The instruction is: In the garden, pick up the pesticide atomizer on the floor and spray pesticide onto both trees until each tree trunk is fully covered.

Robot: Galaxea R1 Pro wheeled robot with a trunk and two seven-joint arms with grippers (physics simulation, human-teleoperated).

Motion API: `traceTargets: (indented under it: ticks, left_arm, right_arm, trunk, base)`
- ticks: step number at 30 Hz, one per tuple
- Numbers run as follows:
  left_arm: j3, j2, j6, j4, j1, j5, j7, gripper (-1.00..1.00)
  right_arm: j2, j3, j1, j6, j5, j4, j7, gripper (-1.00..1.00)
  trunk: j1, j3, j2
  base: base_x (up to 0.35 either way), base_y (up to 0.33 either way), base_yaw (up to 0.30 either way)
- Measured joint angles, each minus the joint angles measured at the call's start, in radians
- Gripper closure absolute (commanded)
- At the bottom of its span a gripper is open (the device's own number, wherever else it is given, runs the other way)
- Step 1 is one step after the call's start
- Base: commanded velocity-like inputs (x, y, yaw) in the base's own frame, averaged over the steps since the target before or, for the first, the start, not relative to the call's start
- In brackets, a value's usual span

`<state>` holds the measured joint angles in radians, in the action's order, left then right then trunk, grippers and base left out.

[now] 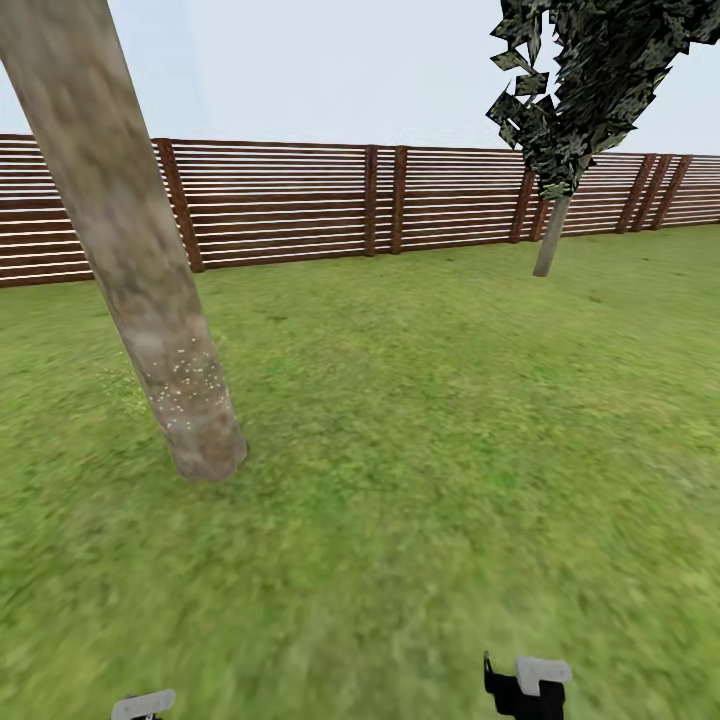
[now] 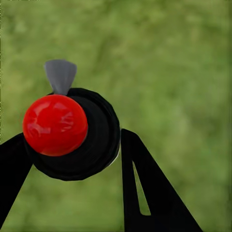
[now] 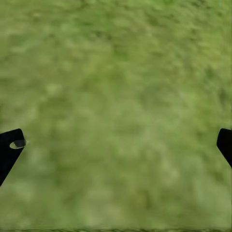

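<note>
A thick mottled grey-brown tree trunk leans up the left of the head view, rooted in the lawn. Whitish pesticide specks dot its lower part. In the left wrist view the pesticide atomizer, a round black body with a glossy red cap and a grey nozzle, sits between the black fingers of my left gripper, which is shut on it. My right gripper is open over bare grass with nothing between its fingertips. Both grippers peek in at the head view's lower edge, left gripper and right gripper.
A reddish-brown slatted fence runs across the back of the lawn. A dark-leaved tree with a thin pale trunk stands at the back right. Open grass spreads between the thick trunk and the fence.
</note>
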<state>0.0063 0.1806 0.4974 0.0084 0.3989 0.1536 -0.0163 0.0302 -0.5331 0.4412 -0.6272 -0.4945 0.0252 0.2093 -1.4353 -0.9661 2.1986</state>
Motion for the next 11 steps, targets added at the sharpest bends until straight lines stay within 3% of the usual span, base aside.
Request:
traceTargets:
  ticks: [4,11]
  left_arm:
    - [0.0,0.003,0.002,0.0,-0.001,0.0,-0.001,1.0]
    - [0.001,0.013,0.004,0.0,-0.002,0.011,-0.001,1.0]
  right_arm:
    - [-0.004,0.001,-0.061,0.0,0.0,0.0,-0.001,-1.0]
    - [-0.004,0.0,-0.077,0.0,0.0,0.0,-0.001,-1.0]
  trunk:
    - [0.0,0.0,0.0]
    - [0.0,0.0,0.0]
  base:
    - [0.0,0.0,0.0]
    - [0.0,0.0,0.0]
